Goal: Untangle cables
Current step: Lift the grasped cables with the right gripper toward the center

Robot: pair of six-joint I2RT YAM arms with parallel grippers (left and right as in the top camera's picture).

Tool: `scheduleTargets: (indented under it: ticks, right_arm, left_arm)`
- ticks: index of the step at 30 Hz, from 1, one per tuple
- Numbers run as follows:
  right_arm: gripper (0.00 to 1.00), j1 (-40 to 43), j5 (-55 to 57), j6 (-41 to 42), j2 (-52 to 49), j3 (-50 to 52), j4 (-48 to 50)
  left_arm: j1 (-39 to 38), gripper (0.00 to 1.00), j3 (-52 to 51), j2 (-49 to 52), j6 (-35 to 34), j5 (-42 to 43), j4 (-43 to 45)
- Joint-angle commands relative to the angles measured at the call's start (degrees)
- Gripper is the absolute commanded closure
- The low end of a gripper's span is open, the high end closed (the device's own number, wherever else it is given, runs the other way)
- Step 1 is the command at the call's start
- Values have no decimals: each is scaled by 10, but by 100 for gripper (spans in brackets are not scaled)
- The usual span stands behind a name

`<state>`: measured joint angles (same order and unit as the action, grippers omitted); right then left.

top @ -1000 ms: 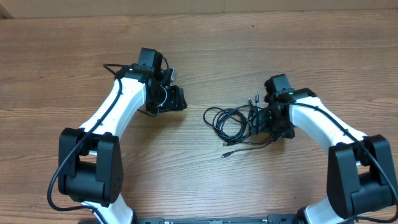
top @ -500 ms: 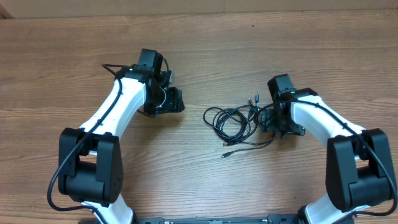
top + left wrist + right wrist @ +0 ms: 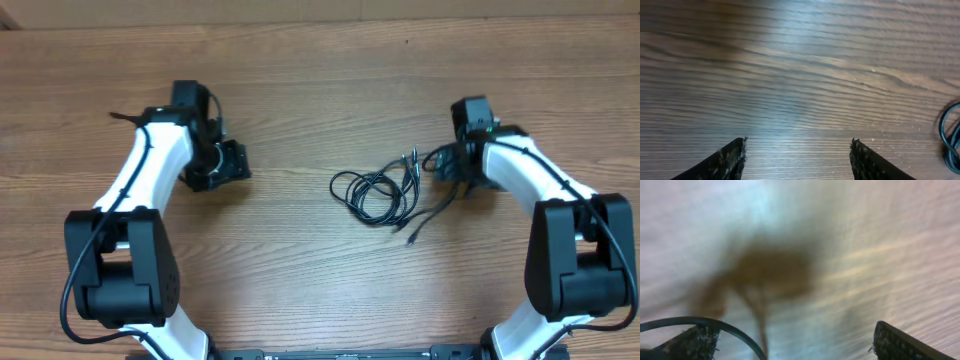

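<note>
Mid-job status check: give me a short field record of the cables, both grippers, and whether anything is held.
cables: one loose tangle of thin black cords on the table, between the arms
plug ends: several at the tangle's upper right, two at its lower right
left gripper: open, empty, over bare wood, left of the tangle
right gripper: open; view blurred; a cord arcs beside it, no grip apparent
untangled: not yet

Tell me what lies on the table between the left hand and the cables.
Nothing: in the overhead view only bare wooden table separates the left hand from the cables. The left wrist view shows the same bare wood.
</note>
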<state>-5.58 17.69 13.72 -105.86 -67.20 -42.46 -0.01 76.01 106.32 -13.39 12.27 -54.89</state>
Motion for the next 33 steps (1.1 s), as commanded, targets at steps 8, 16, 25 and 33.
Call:
scheduleTargets:
  ticks: [8,16,25,33]
  right_arm:
    - [0,1,-299,-48,3,-152,-124]
    - [0,-31,-473,-80,3,-146,-224]
    - [0,-166,-457,-200,3,-145,-255]
    - [31,-258,-451,-187,3,-146,-186]
  left_arm:
    - [7,30,6,5,-3,28,-6]
    - [7,28,6,5,-4,28,-1]
    - [7,27,6,5,-4,28,5]
    - [7,26,6,5,-3,28,10]
